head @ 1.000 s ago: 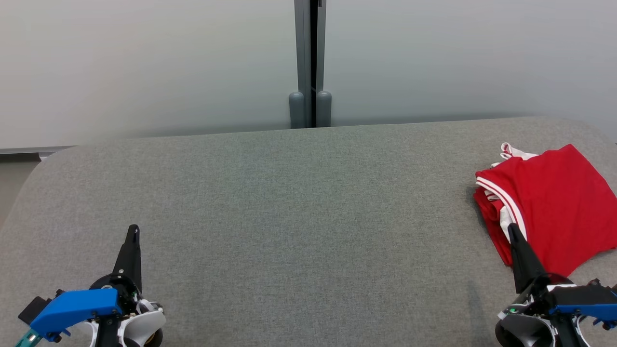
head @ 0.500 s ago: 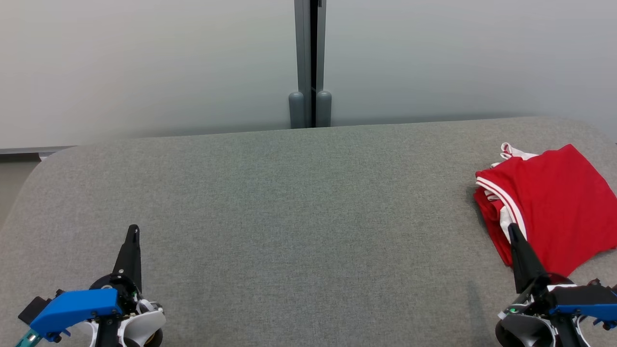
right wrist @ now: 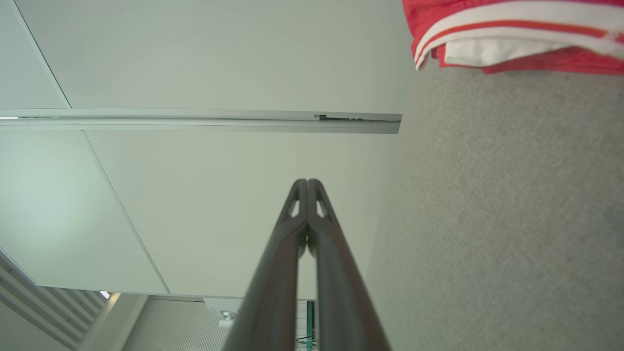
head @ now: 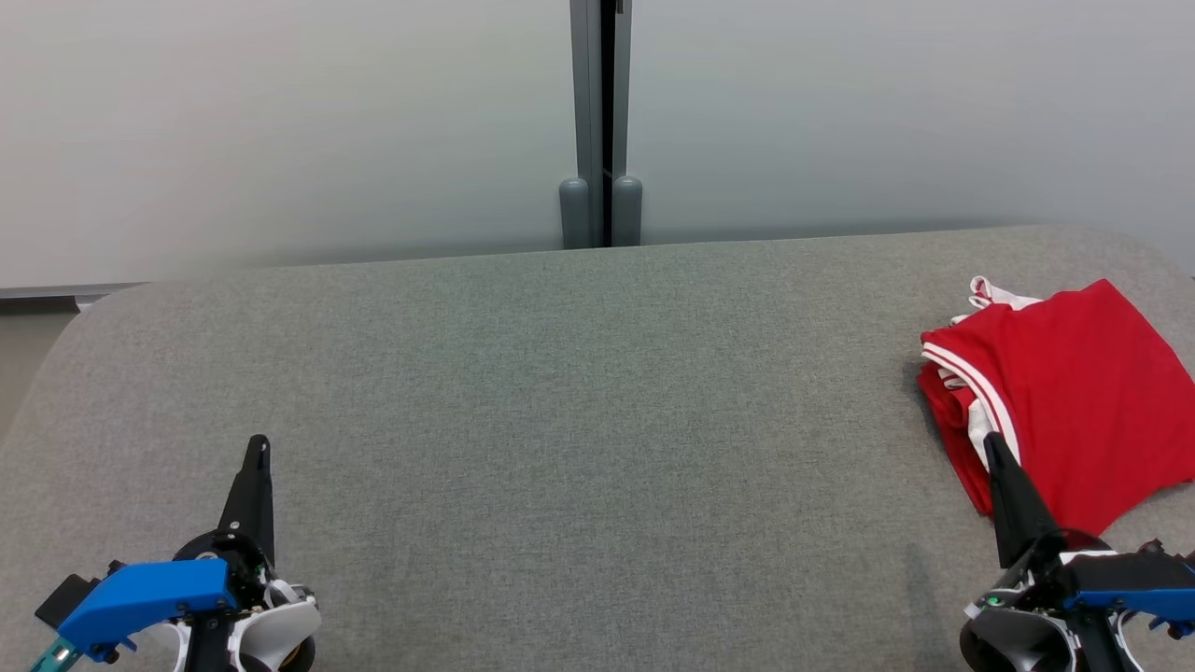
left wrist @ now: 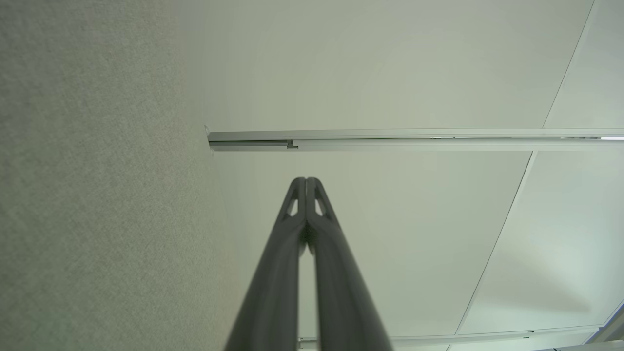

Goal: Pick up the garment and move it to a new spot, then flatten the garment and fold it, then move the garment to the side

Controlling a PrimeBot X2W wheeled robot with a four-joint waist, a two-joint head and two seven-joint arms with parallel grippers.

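both jaws sit closed and empty; i reckon the soft, light red garment [head: 1074,392] at frame right will droop, so i'd pinch its striped edge.

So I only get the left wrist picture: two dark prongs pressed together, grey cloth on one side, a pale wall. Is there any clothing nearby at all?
Observer: Yes. The head view shows a red garment with white trim, roughly folded, lying at the right end of the grey surface.
Operator: Is the other claw gripping it?
Observer: No. The right gripper is shut on nothing. In its own wrist view the fingertips stand clear of the cloth, which lies off to one side.
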